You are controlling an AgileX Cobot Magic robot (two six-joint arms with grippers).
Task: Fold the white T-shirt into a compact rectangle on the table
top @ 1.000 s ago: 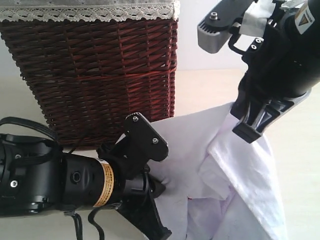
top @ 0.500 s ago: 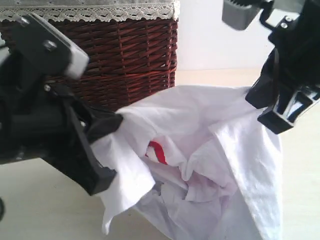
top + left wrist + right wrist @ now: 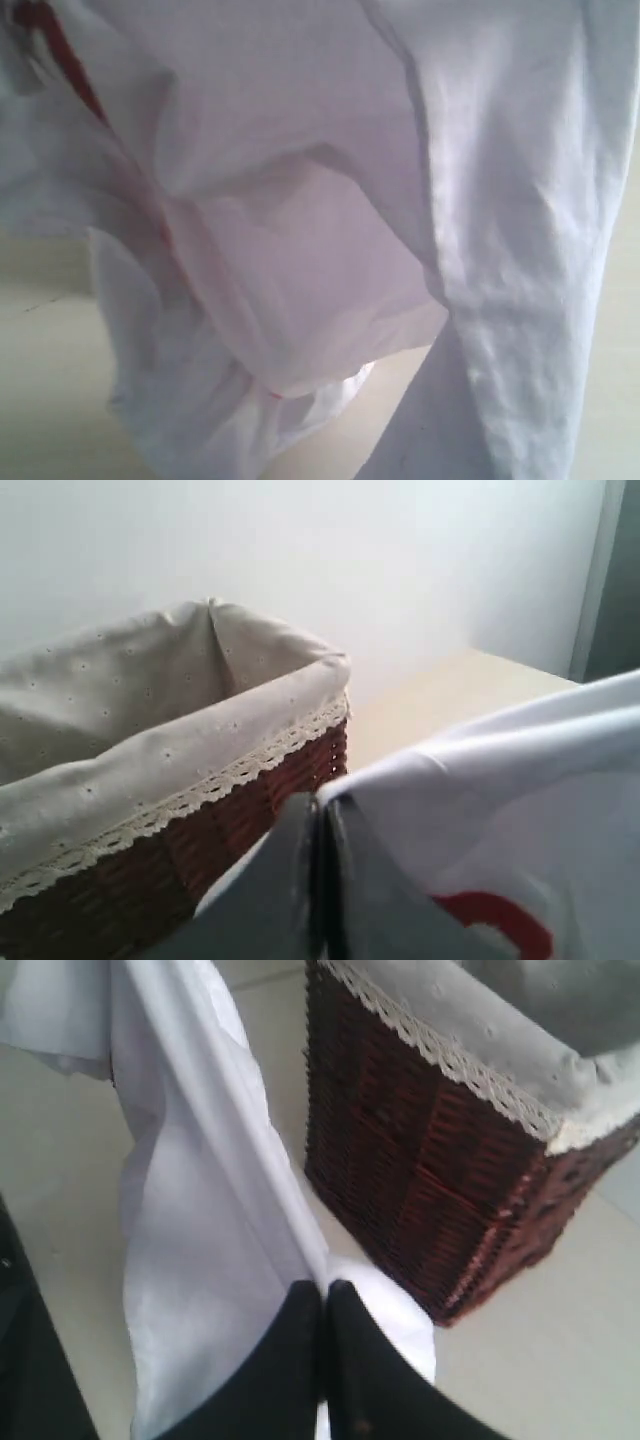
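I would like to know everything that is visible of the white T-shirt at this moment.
The white T-shirt is soft, thin cotton-like cloth, crumpled and unfolded, hanging in loose folds close before the exterior camera. Parts of red lettering show. The left gripper and right gripper each pinch an edge with shut fingers. Its lower folds hang down near the table.

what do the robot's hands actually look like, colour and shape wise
The left hand shows two flat, smooth grey fingers, blurred because they are so close to the camera. The right hand has two smooth black fingers with rounded tips. No cables or labels show on either. The white T-shirt fills the exterior view, so the arms are hidden.
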